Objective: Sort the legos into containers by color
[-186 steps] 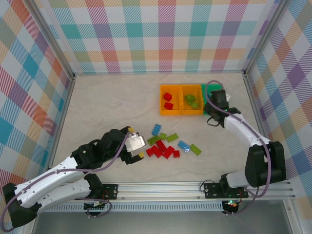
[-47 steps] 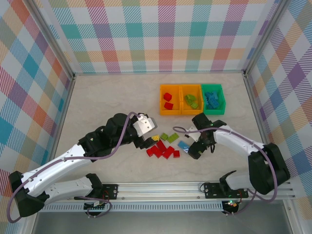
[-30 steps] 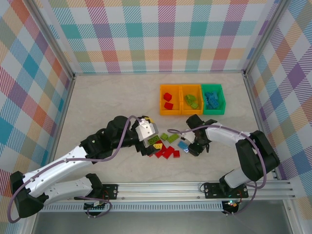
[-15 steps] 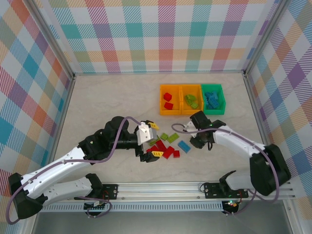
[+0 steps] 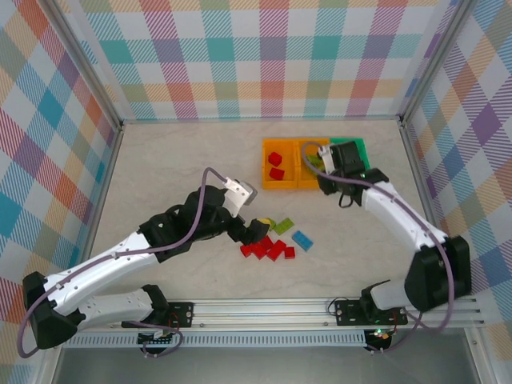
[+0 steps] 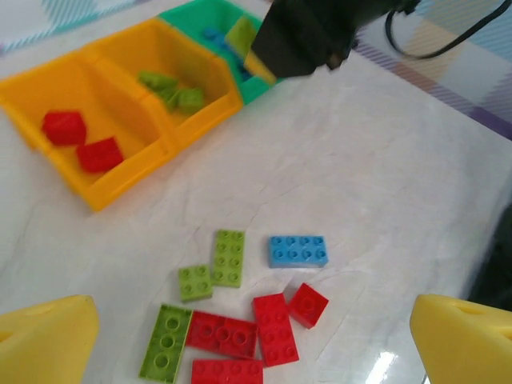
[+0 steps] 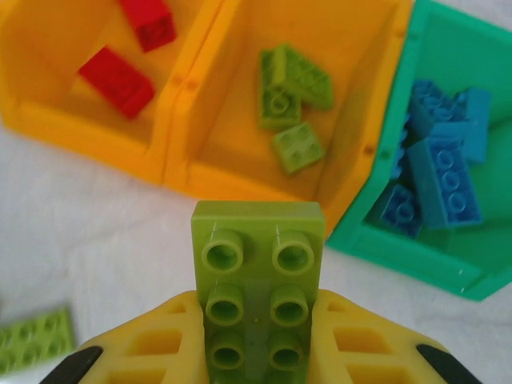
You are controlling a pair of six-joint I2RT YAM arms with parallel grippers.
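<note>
One lime brick clamped in the right gripper
We see it held at the near wall of the middle orange bin, toward the table's far edge; left gripper gapes wide above loose legos, seemingly touching none

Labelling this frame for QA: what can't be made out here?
Top view: right gripper covers much of the green bin.
Top view: left gripper hides part of the loose bricks.
Left wrist view: fingers cut by the bottom edge.
Right wrist view: lime brick's lower end hidden between the pads.
</note>
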